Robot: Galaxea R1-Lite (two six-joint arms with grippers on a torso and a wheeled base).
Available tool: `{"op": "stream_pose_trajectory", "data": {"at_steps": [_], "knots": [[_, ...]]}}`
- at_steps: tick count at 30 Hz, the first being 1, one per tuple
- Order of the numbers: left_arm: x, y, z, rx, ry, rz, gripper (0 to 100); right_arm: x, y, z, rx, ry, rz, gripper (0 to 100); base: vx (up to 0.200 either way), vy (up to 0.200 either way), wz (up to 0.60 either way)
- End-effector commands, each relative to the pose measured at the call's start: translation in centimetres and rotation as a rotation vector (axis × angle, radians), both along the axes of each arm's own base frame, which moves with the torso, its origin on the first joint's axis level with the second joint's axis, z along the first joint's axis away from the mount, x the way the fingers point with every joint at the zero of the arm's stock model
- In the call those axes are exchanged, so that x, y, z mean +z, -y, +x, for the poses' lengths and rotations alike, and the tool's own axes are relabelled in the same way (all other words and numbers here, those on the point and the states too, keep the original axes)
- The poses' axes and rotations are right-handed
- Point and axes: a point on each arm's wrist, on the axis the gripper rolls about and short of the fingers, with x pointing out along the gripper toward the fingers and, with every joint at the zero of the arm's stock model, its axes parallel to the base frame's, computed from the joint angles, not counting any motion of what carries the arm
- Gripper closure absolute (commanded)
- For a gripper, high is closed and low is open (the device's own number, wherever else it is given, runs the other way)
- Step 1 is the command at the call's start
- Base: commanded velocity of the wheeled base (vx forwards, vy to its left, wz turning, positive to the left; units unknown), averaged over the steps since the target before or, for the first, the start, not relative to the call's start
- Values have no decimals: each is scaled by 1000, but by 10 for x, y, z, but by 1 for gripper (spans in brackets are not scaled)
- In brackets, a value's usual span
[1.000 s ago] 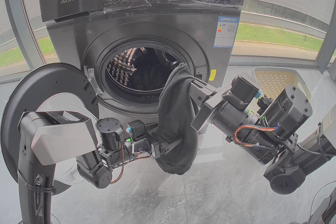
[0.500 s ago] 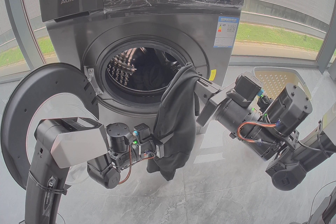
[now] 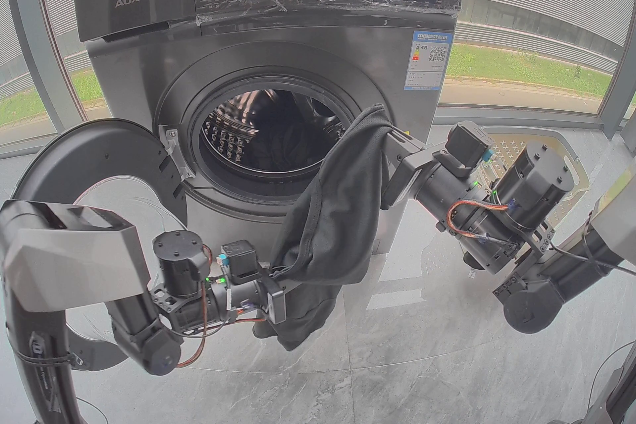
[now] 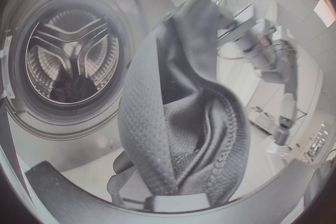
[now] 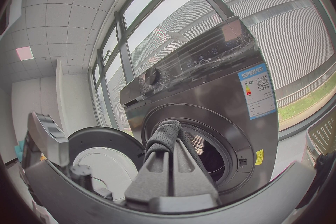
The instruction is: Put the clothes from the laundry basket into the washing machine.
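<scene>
Two grippers hold one dark garment in front of the washing machine. Your right gripper is clamped on its top edge, at 3 o'clock on the rim of the drum. Your left gripper is closed on a lower fold, at 6 o'clock from the opening. You see the cloth stretched between them, outside the drum. More dark clothes lie inside. The door stands open at 9 o'clock of the machine, and the laundry basket sits at 3 o'clock.
</scene>
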Motion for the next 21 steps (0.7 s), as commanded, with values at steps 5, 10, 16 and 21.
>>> {"op": "stream_pose_trajectory", "data": {"at_steps": [5,10,16,21], "knots": [[55,-34,-77,-203,42,-41,100,-30,-3,33,-53,-48,-33,100,0,0,0],[62,-36,-77,-203,60,-60,100,-39,-4,38,-57,-70,-50,100,0,0,0],[78,-38,-78,-194,112,-91,100,-73,-9,41,-42,-140,-105,100,0,0,0],[81,-45,-71,-137,127,-97,100,-88,-15,39,-30,-161,-135,100,0,0,0]]}}
